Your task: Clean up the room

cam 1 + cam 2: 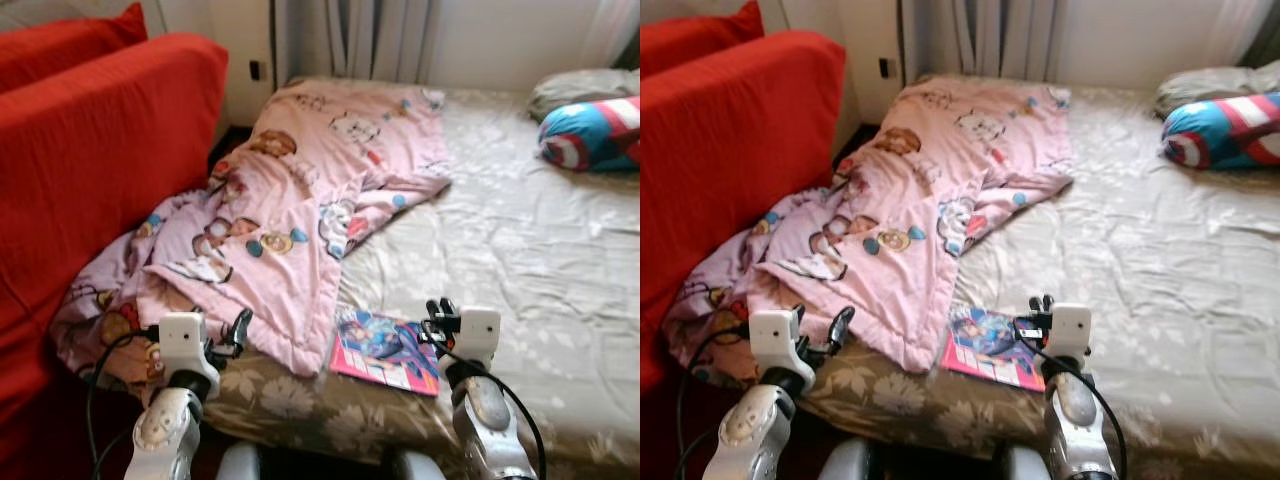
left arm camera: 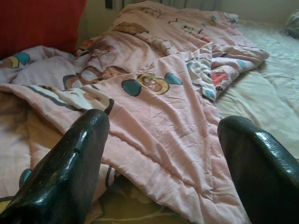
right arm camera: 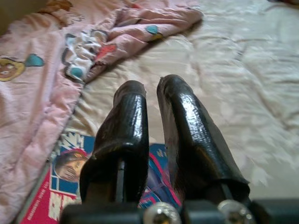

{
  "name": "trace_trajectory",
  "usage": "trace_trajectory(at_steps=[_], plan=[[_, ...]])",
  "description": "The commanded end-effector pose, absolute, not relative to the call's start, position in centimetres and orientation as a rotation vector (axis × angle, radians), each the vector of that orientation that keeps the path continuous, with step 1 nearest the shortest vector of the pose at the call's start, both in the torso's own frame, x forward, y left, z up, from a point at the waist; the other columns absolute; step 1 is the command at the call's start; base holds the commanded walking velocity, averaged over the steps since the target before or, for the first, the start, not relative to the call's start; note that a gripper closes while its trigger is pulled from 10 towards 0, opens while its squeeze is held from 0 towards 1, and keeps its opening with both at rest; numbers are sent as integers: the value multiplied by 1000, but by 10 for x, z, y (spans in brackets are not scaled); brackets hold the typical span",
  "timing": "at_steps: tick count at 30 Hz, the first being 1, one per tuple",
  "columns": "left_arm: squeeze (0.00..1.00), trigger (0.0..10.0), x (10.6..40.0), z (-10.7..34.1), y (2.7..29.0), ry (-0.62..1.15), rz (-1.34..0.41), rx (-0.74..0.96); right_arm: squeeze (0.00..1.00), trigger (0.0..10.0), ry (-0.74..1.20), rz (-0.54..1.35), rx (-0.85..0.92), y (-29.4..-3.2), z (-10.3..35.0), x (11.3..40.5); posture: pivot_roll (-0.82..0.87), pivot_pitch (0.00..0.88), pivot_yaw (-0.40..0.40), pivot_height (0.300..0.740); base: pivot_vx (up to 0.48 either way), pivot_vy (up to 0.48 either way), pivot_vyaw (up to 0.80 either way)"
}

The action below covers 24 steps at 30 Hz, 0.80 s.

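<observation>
A crumpled pink cartoon-print blanket (image 1: pixel 300 200) lies across the left side of the bed and spills over its near left corner. A colourful magazine (image 1: pixel 385 350) rests on the grey-green floral sheet (image 1: pixel 520 260) by the blanket's lower edge. My left gripper (image 1: pixel 234 334) hovers open over the blanket's near corner; its fingers (image 2: pixel 88 135) stand wide apart with nothing between them. My right gripper (image 1: pixel 440 312) is held just above the magazine's right end (image 3: pixel 65 172), shut and empty.
A red sofa (image 1: pixel 90 150) stands close along the bed's left side. A blue and red shield-print pillow (image 1: pixel 595 132) and a grey pillow (image 1: pixel 580 88) lie at the far right. Curtains (image 1: pixel 370 35) and a wall are behind the bed.
</observation>
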<state>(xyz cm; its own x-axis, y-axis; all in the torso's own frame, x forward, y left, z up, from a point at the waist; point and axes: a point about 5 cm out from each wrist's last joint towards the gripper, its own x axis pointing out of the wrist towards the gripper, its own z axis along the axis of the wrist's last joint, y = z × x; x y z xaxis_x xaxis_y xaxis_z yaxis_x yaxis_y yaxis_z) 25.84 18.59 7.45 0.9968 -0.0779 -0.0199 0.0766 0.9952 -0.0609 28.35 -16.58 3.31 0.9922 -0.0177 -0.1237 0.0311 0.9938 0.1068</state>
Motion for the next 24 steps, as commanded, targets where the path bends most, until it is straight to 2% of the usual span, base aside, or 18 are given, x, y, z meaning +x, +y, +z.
trace_trajectory(at_steps=[1,5,6,10,21,24], plan=[[0,10000,259,75,187,23,-78,-59,0,10000,142,-86,134,-173,29,282,39,67,-20,619,0,0,0],[0,10000,259,75,187,23,-79,-57,0,10000,163,-129,148,-179,26,281,40,73,-18,619,0,0,0],[0,10000,258,75,187,24,-79,-56,0,10000,212,-146,140,-180,20,281,39,75,-18,614,0,0,0],[0,10000,259,75,187,24,-79,-56,0,10000,205,-157,150,-180,19,281,44,76,-17,589,0,0,0],[0,10000,263,77,187,21,-86,-52,0,10000,289,-186,205,-179,9,288,50,97,-6,589,0,0,0],[0,10000,263,79,189,19,-85,-44,0,10000,316,-207,270,-180,7,291,65,122,5,589,0,0,0]])
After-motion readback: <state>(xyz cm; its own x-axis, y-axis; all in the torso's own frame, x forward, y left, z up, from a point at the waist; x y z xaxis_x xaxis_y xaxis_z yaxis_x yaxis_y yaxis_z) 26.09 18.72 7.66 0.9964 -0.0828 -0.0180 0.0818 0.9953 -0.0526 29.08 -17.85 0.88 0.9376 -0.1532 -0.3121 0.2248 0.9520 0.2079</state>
